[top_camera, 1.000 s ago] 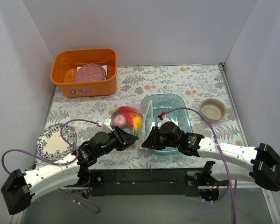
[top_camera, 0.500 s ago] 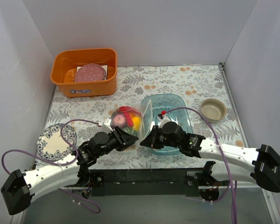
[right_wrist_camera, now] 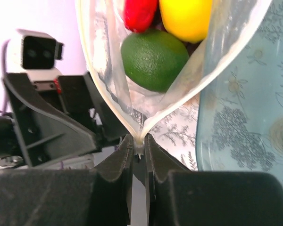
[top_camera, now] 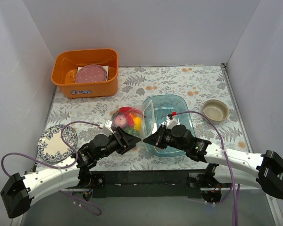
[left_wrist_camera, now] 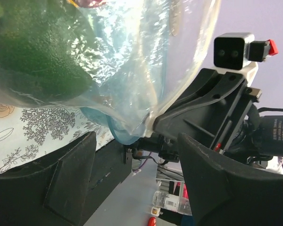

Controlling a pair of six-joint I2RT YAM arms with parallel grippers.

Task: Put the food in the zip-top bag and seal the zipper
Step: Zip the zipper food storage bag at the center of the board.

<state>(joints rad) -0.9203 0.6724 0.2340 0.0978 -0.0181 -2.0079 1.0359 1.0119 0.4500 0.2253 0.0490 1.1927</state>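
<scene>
The zip-top bag [top_camera: 127, 120] lies left of the blue tray, holding the food: a green round fruit [right_wrist_camera: 153, 59], a yellow lemon [right_wrist_camera: 186, 16] and a red piece [right_wrist_camera: 139, 14]. My right gripper [right_wrist_camera: 139, 147] is shut on the zipper strip at the bag's near corner, where the two clear walls meet; it also shows in the top view [top_camera: 146, 140]. My left gripper [left_wrist_camera: 137, 146] is open, its fingers spread wide just below the bag's lower corner, and the bag [left_wrist_camera: 146, 56] fills that view. In the top view the left gripper [top_camera: 132, 140] sits beside the right one.
A translucent blue tray [top_camera: 179, 106] lies right of the bag, under the right wrist. An orange basket [top_camera: 85, 84] with a pink dotted plate [top_camera: 90, 74] stands at the back left. A patterned plate [top_camera: 52, 146] lies at the left, a tan bowl [top_camera: 215, 111] at the right.
The right gripper has risen a little and closed on the bag's corner, and the bag has moved slightly. The left arm has hardly moved.
</scene>
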